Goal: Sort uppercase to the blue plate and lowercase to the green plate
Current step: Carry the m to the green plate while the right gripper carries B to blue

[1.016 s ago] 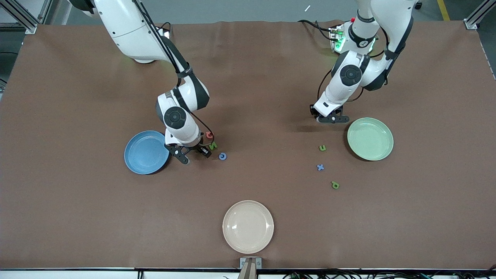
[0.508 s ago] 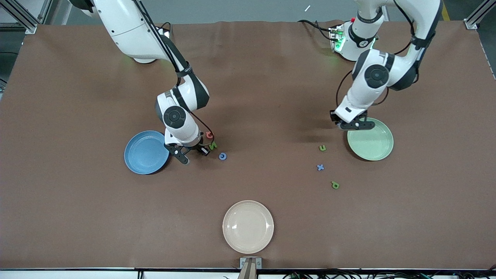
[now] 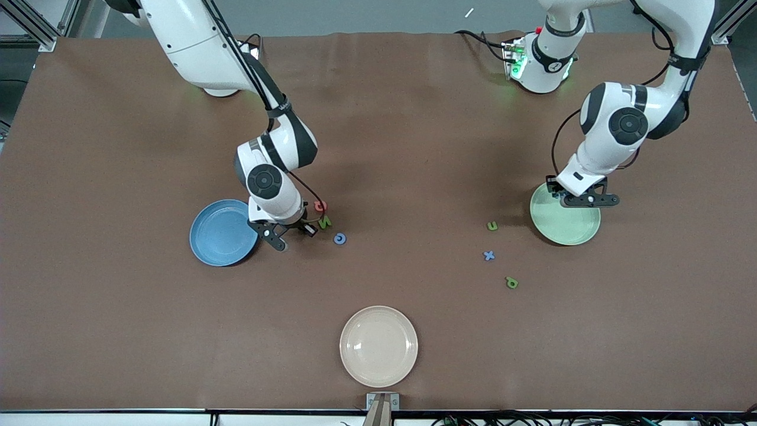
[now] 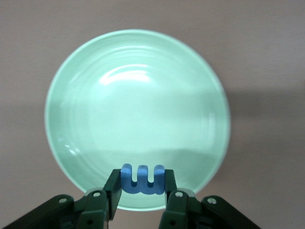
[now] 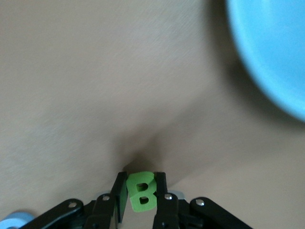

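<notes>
My left gripper [image 3: 584,201] hangs over the pale green plate [image 3: 565,228], shut on a blue m [image 4: 143,180]. In the left wrist view the green plate [image 4: 138,105] fills the picture under the left gripper [image 4: 143,175]. My right gripper [image 3: 294,232] is low over the table beside the blue plate [image 3: 223,232], shut on a green B [image 5: 142,193]. Near the right gripper lie a red Q [image 3: 320,206], a green N [image 3: 324,223] and a blue C [image 3: 340,238]. A green u [image 3: 492,225], a blue x [image 3: 488,255] and a green p [image 3: 511,283] lie beside the green plate.
A cream-beige plate [image 3: 378,345] sits close to the front camera at the table's middle. The blue plate's rim [image 5: 267,57] shows in the right wrist view. Brown tabletop stretches between the two groups of letters.
The left arm has swung toward its own end of the table, carrying the blue m to over the green plate. The right gripper has shut on the green B.
</notes>
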Controlling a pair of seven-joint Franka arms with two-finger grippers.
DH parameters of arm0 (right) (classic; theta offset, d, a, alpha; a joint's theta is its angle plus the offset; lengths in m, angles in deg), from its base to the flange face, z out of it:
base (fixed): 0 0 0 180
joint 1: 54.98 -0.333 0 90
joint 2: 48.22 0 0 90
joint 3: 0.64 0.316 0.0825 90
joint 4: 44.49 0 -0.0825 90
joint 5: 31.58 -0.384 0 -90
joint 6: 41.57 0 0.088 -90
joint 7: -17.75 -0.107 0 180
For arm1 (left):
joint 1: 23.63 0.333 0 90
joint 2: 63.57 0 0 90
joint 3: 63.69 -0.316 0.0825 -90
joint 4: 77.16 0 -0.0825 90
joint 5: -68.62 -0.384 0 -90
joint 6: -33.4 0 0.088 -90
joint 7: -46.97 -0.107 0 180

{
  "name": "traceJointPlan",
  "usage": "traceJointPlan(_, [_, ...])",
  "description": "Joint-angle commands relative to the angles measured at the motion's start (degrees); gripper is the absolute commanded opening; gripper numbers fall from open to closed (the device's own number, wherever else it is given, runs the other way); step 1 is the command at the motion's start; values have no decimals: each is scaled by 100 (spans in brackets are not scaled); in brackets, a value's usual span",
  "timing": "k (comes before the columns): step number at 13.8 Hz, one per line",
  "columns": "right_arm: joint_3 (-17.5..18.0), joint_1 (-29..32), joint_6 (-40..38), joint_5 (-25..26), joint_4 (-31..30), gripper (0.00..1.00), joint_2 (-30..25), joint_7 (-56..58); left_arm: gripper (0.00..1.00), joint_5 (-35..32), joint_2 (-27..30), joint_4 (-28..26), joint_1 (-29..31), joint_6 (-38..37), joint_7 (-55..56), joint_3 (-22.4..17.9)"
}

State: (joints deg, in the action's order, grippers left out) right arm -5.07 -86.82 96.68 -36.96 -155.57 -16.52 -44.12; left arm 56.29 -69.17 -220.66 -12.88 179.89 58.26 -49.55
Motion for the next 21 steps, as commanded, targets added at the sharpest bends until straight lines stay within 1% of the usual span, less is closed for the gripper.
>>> traceJointPlan(1, [29, 581, -744, 28, -99, 0, -672, 841, 24, -383, -275, 7, 314, 274, -31, 63])
traceJointPlan(2, [29, 765, -929, 28, -98, 0, -813, 1183, 24, -480, -345, -2, 419, 318, -22, 63])
traceJointPlan(4, [29, 1064, -1062, 28, -116, 0, -946, 1720, 24, -525, -433, -37, 481, 354, -31, 63])
traceJointPlan(7, [21, 1381, -1002, 36, -264, 0, -929, 2231, 25, -525, -556, -99, 499, 467, -31, 63])
traceJointPlan(11, [21, 1689, -335, 45, -730, 1, -911, 2768, 26, -525, -671, -169, 499, 573, -31, 54])
traceJointPlan(14, [29, 1760, 263, 45, -1020, 1, -833, 2874, 30, -595, -671, -178, 578, 635, -31, 63])
traceJointPlan(15, [29, 1760, 369, 45, -1073, 1, -771, 2874, 36, -595, -671, -178, 578, 635, -31, 63])
traceJointPlan(16, [29, 1760, 431, 37, -1083, 2, -701, 2874, 60, -595, -671, -169, 578, 635, -31, 63])
traceJointPlan(17, [29, 1751, 440, 45, -1083, 2, -640, 2874, 87, -595, -662, -161, 578, 635, -39, 72])
traceJointPlan(18, [29, 1751, 440, 37, -1074, 2, -595, 2874, 96, -604, -636, -143, 578, 635, -48, 72])
traceJointPlan(19, [29, 1760, 440, 36, -1074, 4, -586, 2874, 99, -604, -610, -108, 569, 635, -57, 81])
traceJointPlan(20, [29, 1760, 423, 36, -1074, 12, -586, 2874, 99, -604, -584, -64, 535, 635, -57, 81])
traceJointPlan(21, [29, 1760, 405, 36, -1065, 35, -586, 2883, 99, -604, -540, 23, 526, 635, -48, 116])
